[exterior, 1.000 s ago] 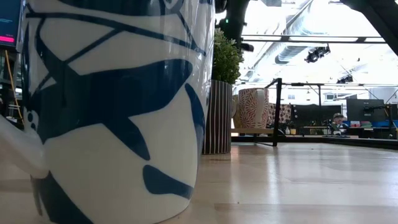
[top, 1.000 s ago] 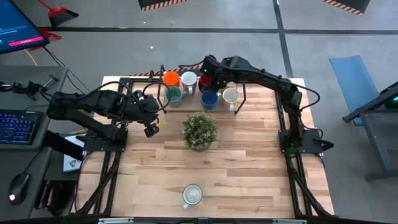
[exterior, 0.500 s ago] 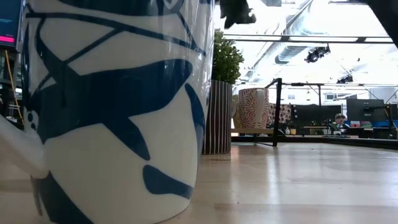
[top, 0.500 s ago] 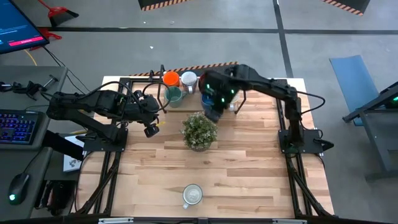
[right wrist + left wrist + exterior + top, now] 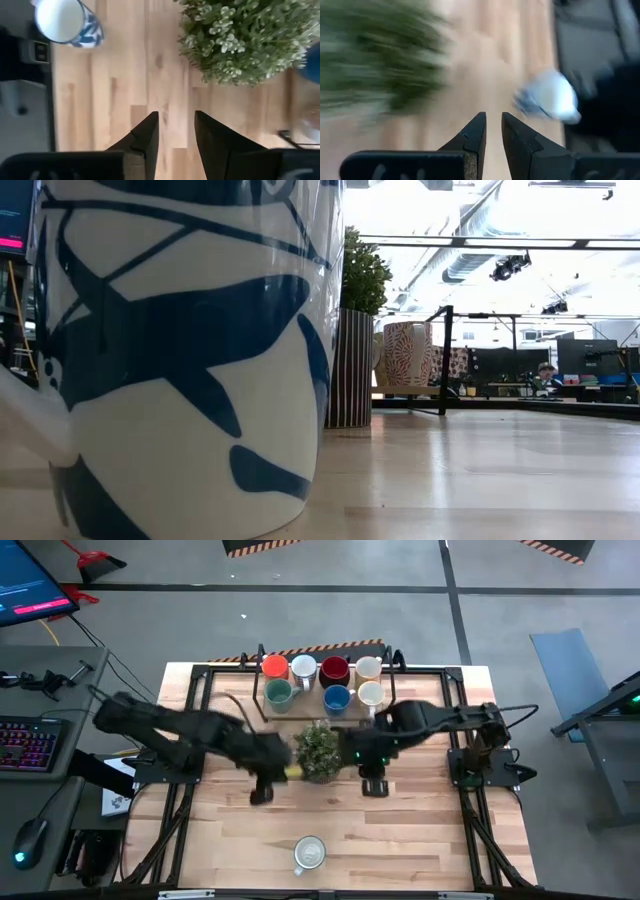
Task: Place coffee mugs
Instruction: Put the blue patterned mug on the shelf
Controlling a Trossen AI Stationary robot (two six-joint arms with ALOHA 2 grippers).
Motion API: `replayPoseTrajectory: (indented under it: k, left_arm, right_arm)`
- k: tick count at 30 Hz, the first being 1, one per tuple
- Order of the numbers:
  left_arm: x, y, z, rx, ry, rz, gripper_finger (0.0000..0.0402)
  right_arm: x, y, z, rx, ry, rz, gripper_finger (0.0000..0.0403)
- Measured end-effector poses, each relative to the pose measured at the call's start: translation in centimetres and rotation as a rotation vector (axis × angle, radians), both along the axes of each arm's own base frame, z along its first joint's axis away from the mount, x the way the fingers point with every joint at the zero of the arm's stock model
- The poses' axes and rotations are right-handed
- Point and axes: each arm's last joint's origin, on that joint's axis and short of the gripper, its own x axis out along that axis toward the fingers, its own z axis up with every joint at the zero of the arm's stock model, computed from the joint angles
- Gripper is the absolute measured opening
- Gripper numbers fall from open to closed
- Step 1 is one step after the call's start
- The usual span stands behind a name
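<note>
- Seven of the coffee mugs are sitting in two rows on the black rack (image 5: 262, 676) at the far edge of the counter (image 5: 420, 830) — the orange mug (image 5: 274, 667), a white mug (image 5: 304, 668), the dark red mug (image 5: 334, 670) and a cream mug (image 5: 368, 667) behind, the teal-green mug (image 5: 279, 693), the blue mug (image 5: 337, 698) and another cream mug (image 5: 371, 694) in front.
- The eighth, a white mug with blue leaf markings (image 5: 309, 853), is standing alone near the counter's front edge, well apart from the rack; it is filling the low view (image 5: 180, 350).
- The right end effector (image 5: 372, 783) is hanging over the counter just beside the potted plant (image 5: 321, 750), its fingers a moderate gap apart and gripping nothing; its wrist camera is showing the blue-patterned mug (image 5: 69, 21) ahead and the plant (image 5: 240, 40) to one side.
- The left end effector (image 5: 261, 790) is hanging on the plant's other side, fingers nearly closed with only a slit between them and nothing held; the mug (image 5: 547, 97) is showing blurred beyond them.
- The step in hand looks like a reach for the lone mug. To do it well, only one arm should be committing — the other giving way — and the fingers should be opening wider than the mug's wall before descending, straddling the rim away from the handle.
- The route back to the rack should be passing around the plant's leaves, not through them.
</note>
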Motion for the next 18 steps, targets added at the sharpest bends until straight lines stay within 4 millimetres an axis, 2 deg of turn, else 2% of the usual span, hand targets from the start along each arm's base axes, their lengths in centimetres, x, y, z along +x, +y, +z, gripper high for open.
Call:
replayPoseTrajectory:
  k: [3,6,13,18]
  left_arm:
    - [1.0,-1.8,-2.2,-0.099,0.150,-0.146,0.0049]
    - [1.9,-2.7,-3.8,-0.181,0.257,-0.117,0.0049]
    - [4.6,-5.0,-6.4,-0.119,0.216,-0.057,0.0049]
    - [6.1,-6.6,-7.7,-0.153,0.168,-0.063,0.0049]
  right_arm:
    - [-0.3,0.8,-0.2,-0.073,-0.005,-0.006,0.0103]
    - [-0.4,1.1,-0.2,-0.094,-0.011,-0.026,0.0103]
    - [-0.4,0.9,-0.1,-0.205,-0.050,-0.151,0.0103]
    - [-0.4,1.0,-0.1,-0.204,-0.051,-0.152,0.0103]
